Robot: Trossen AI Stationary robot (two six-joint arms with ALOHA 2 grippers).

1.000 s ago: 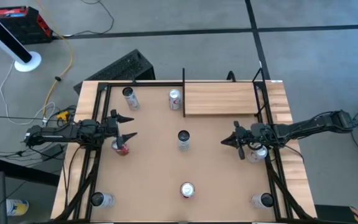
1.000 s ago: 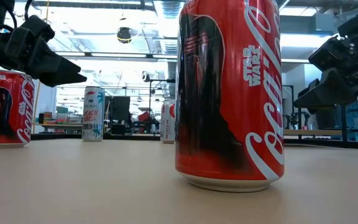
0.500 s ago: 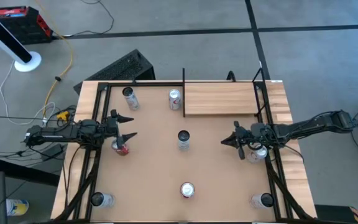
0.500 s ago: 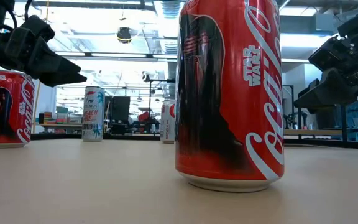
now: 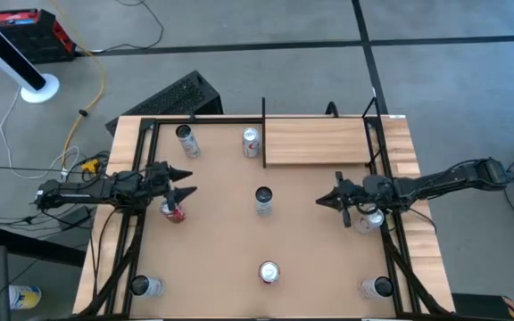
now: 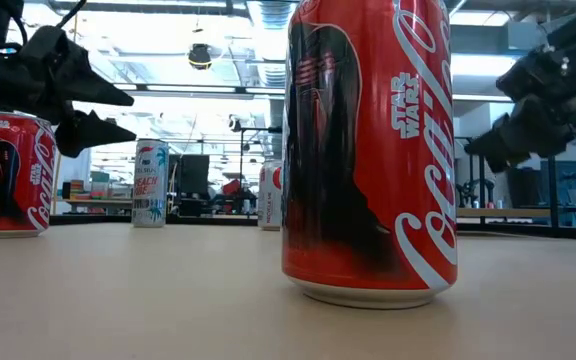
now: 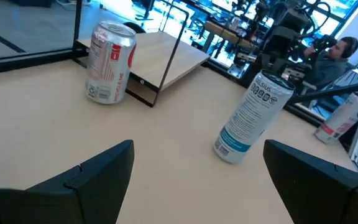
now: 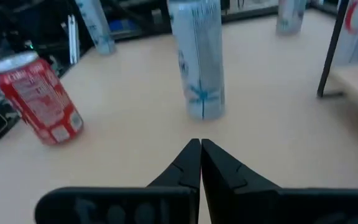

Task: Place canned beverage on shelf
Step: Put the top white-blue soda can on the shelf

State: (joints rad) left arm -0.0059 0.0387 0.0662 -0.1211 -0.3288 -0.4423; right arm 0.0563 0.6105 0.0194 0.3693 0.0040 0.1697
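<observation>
Several cans stand upright on the brown tabletop. A slim pale can (image 5: 263, 200) stands mid-table, and a red can (image 5: 268, 271) stands near the front edge, filling the low view (image 6: 368, 150). The empty pale wood shelf (image 5: 317, 141) stands at the far right. My left gripper (image 5: 188, 183) is open and empty above the table's left side, beside a red can (image 5: 175, 210). In its wrist view (image 7: 194, 168) it faces the slim can (image 7: 250, 115) and a red-and-white can (image 7: 110, 62). My right gripper (image 5: 321, 201) is shut and empty right of centre. It points at the slim can (image 8: 197, 62).
Other cans stand at the far left (image 5: 186, 141), beside the shelf (image 5: 252, 141), at the front corners (image 5: 145, 286) (image 5: 377, 287), and under my right arm (image 5: 368, 218). Black frame rails (image 5: 136, 223) run along the table's sides. A person (image 7: 344, 46) sits beyond the table.
My left gripper has turned about its own axis, so in the low view its two fingers now show one above the other. My right gripper has risen a little and edged toward the table's middle. The cans have not moved.
</observation>
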